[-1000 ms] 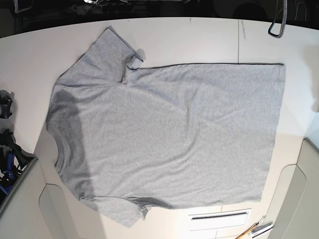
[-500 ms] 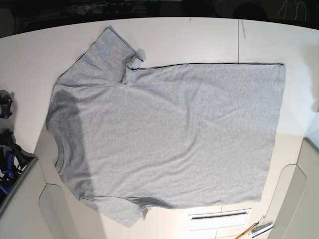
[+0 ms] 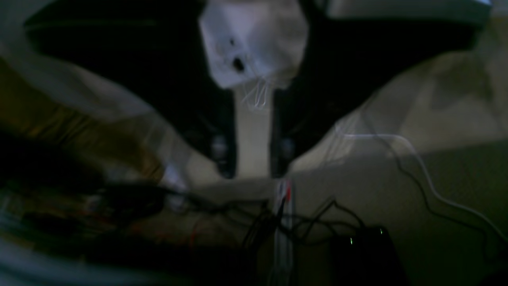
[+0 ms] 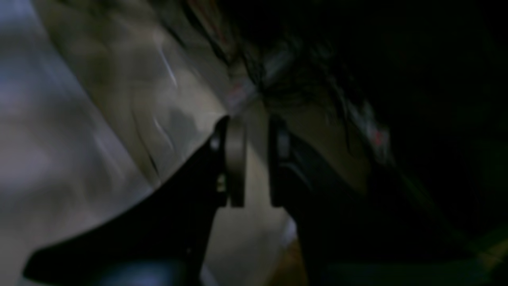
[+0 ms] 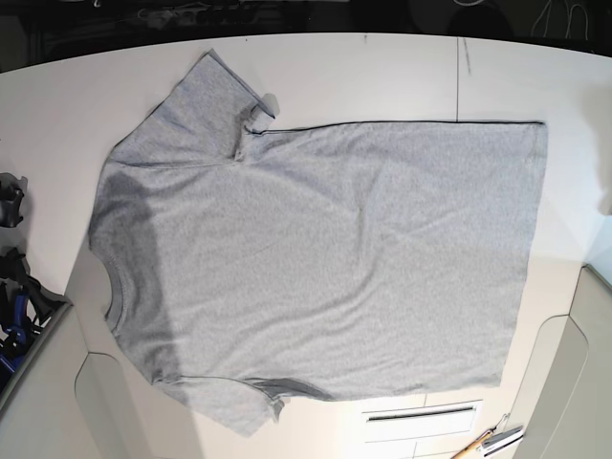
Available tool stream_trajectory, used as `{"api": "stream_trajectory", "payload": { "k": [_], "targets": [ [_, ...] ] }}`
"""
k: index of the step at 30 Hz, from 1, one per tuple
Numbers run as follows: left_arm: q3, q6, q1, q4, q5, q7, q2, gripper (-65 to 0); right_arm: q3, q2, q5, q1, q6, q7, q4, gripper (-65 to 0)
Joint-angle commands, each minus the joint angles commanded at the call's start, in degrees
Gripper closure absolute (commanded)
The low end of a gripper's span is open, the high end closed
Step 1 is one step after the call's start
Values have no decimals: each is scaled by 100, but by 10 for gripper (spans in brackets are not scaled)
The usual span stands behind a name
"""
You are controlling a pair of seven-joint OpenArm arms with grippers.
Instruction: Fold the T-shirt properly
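Observation:
The heather-grey T-shirt [image 5: 325, 258] lies flat on the white table [image 5: 382, 76] in the base view. Its neck [image 5: 113, 292] is at the left and its hem at the right. One sleeve [image 5: 201, 105] points to the far edge and the other [image 5: 239, 406] to the near edge. No lettering shows. Neither gripper appears in the base view. The left gripper [image 3: 253, 159] shows only in its blurred wrist view, jaws a little apart and empty, facing cables away from the shirt. The right gripper [image 4: 254, 159] is likewise a little apart and empty.
Black and blue gear [image 5: 14, 296] sits at the table's left edge. A white slotted plate [image 5: 421, 416] and small tools [image 5: 490, 442] lie by the near edge. Tangled cables [image 3: 301, 226] and a dark box [image 3: 365, 250] show in the left wrist view.
A dark looped part at the top right of the base view has gone out of view. The T-shirt has not moved.

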Motion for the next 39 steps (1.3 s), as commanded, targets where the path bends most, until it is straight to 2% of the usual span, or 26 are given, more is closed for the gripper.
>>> {"api": "stream_trajectory", "payload": {
  "k": [3,5,7,9,11,14,16,19,24,30,34,39],
  "targets": [
    [-581,-65,17,671,-553,643,0,-291,496,0,863,2,4,-463,546,-93],
    [-999,-65,20,977,-892,907,0,-291,763,0,1268,4,2,-627,861,-93],
    [-1432,-65,20,1193,-1202,938,2,-291,1032,-31,1539,28,0,-632,1088,-109],
    [-1827,-65,17,1349,-1499,938,2,-291,1405,-186,1808,33,-9,-632,1231,-175],
    [-2146,-65,17,1453,-1650,942,0,-316,1853,-431,2223,46,-101,-638,1239,-242],
    [-2522,-65,11,1467,-1904,935,-4,-373,2317,-750,2603,50,-387,-704,1235,-314],
    [-2662,-65,-17,1467,-2039,940,-96,-374,2422,-911,2618,70,-654,-726,1235,-339],
    [-2697,-65,-70,1467,-2065,916,-382,-375,2420,-1121,2612,262,-966,-933,1169,-346],
    [-2697,-65,-258,1467,-2107,911,-732,-441,2420,-1502,2511,798,-1211,-977,715,-373],
    [-2697,417,-883,1429,-2063,763,-1080,-441,2391,-1843,2518,1248,-1211,-1126,107,-373],
    [-2697,444,-1469,1102,-1945,745,-1126,-441,2374,-1974,2553,1270,-1204,-1128,-57,-373],
    [-2695,442,-2173,184,-1950,592,-1139,-441,2361,-2192,2553,1287,-1207,-1123,-111,-373]
  ]
}}
